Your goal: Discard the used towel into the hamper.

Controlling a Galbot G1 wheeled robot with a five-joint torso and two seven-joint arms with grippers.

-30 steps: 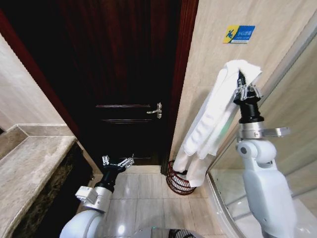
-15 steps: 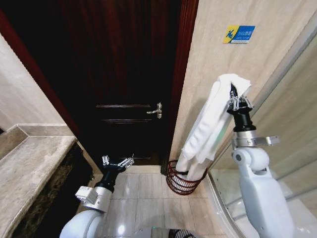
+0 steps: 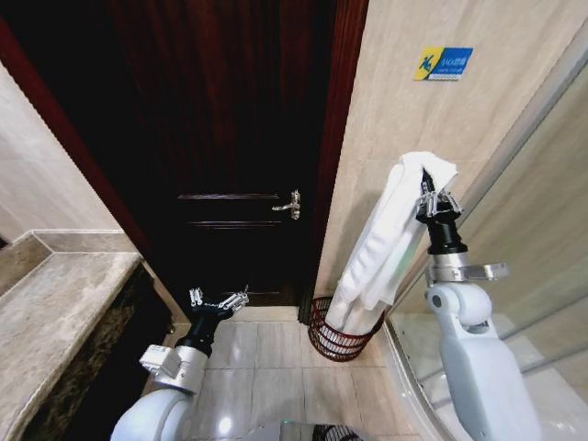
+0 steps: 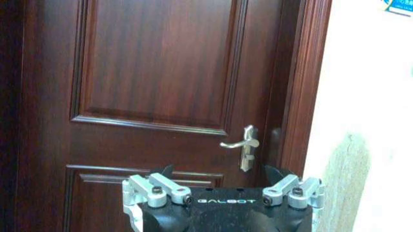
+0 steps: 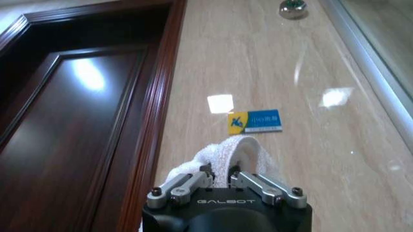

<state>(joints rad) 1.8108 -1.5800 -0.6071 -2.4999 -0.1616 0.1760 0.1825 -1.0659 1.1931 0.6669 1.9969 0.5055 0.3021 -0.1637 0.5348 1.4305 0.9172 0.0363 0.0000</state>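
Note:
A long white towel hangs from my right gripper, which is shut on its top fold high beside the tiled wall. The towel's lower end reaches down into the hamper, a round dark red-brown wire basket on the floor by the door frame. In the right wrist view the fingers pinch the towel close together. My left gripper is held well above the floor in front of the door, open and holding nothing; in the left wrist view the left gripper faces the door handle.
A dark wooden door stands shut ahead. A marble counter runs along the left. The glass shower enclosure and its curved base are close on the right. A blue-and-yellow sign is on the wall. Tiled floor lies between.
My right gripper has come down with the towel, and the towel's lower end has sunk from above the hamper's rim into the hamper. The left arm has not moved.

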